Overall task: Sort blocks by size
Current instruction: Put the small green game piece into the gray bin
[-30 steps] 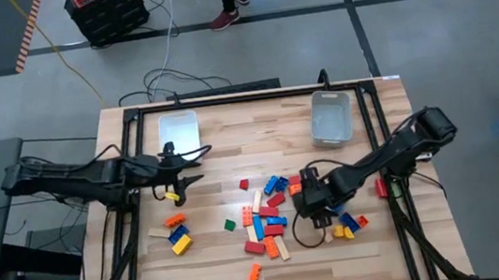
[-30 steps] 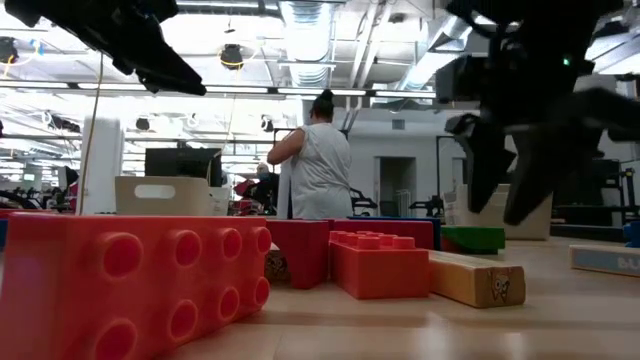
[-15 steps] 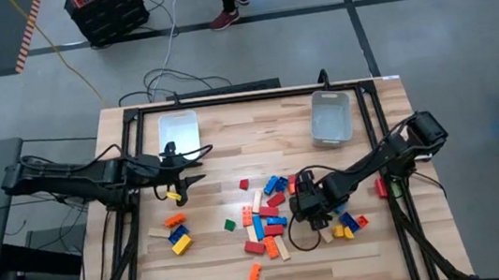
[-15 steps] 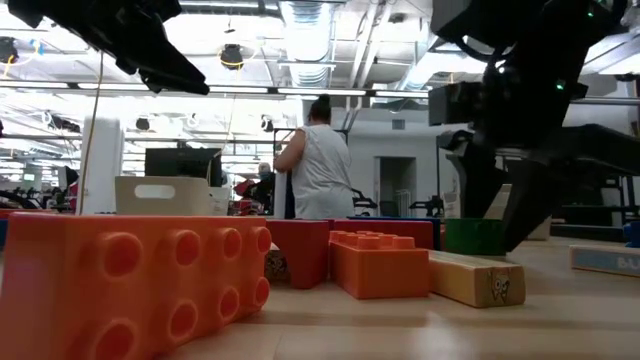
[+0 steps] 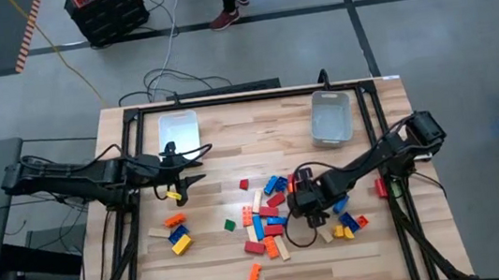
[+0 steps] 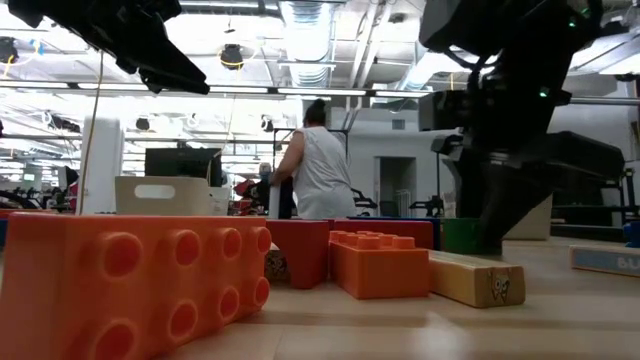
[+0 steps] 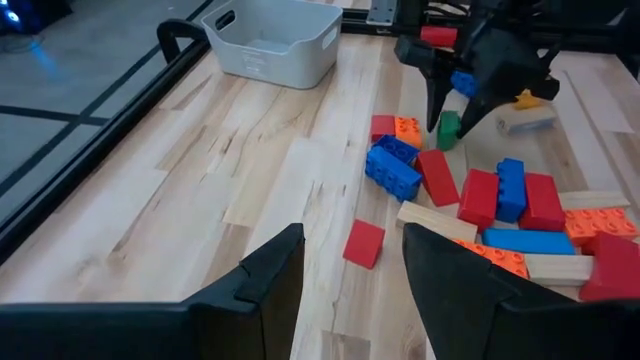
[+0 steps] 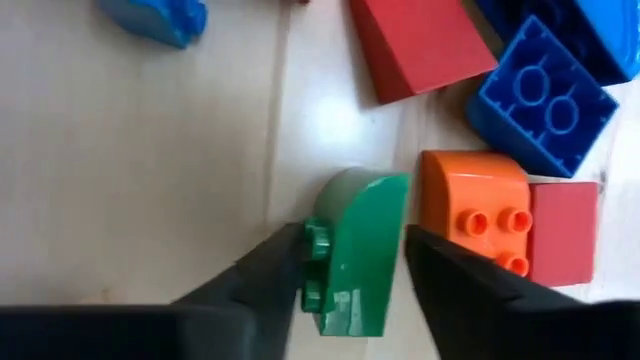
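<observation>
The blocks (image 5: 268, 215) lie in a loose pile on the middle of the wooden table. My right gripper (image 5: 305, 200) stands at the pile's right side, pointing steeply down, shut on a green block (image 8: 355, 250) with a rounded top. That green block (image 7: 449, 128) lies on its side on the table. My left gripper (image 5: 188, 177) hangs open above the table's left part, with nothing between its fingers (image 7: 280, 270). A yellow block (image 5: 173, 197) shows just beneath it, and a red cube (image 7: 363, 243) lies ahead of it. My right gripper pinches the green block between its two fingers: one finger is on the studded face (image 8: 314, 262), the other on the opposite flat face (image 8: 400, 235). The fingers come from above, slanting down. The block lies on its side on the table.
Two clear bins (image 5: 179, 129) (image 5: 331, 117) stand at the far edge. An orange block (image 8: 470, 205) and a red one (image 8: 565, 235) lie right beside the green block. Loose blocks lie near-left (image 5: 177, 235) and near the front (image 5: 254, 274). Black frame rails (image 5: 131, 172) line the sides.
My right gripper has sunk a little onto the right side of the pile, and its wide-open fingers have shut on the green block, which stays on the table.
</observation>
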Robot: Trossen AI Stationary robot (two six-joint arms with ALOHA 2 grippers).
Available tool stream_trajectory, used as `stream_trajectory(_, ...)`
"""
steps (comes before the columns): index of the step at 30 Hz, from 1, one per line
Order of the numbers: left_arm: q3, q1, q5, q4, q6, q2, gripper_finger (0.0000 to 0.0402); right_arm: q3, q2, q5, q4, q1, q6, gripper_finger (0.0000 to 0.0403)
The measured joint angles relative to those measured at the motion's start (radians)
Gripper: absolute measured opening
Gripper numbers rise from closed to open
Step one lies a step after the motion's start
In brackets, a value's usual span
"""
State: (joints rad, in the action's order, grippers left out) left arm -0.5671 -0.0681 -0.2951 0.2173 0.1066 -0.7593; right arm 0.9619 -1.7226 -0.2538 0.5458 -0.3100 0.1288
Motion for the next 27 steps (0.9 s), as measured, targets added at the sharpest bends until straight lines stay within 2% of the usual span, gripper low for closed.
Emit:
stream_trajectory(4, 0.000, 0.000, 0.000, 0.002, 0.005, 0.000, 0.0167, 0.003, 0.004, 0.008, 0.034, 0.006, -0.007, 0.0116)
stream_trajectory(9, 0.000, 0.000, 0.000, 0.003, 0.022, 0.000, 0.0167, 0.058, 0.052, -0.003, 0.209, 0.026, 0.000, 0.0115)
stream_trajectory(17, 0.001, 0.000, 0.000, 0.020, 0.040, 0.000, 0.0167, 0.081, 0.292, -0.184, 0.405, 0.086, 0.044, 0.0115)
stream_trajectory(22, 0.001, 0.000, 0.000, 0.013, 0.047, 0.000, 0.0167, 0.081, 0.432, -0.254, 0.532, 0.222, 0.097, 0.0125)
stream_trajectory(27, 0.001, 0.001, 0.000, 0.005, 0.051, 0.000, 0.0167, 0.080, 0.492, -0.238, 0.550, 0.423, 0.063, 0.0128)
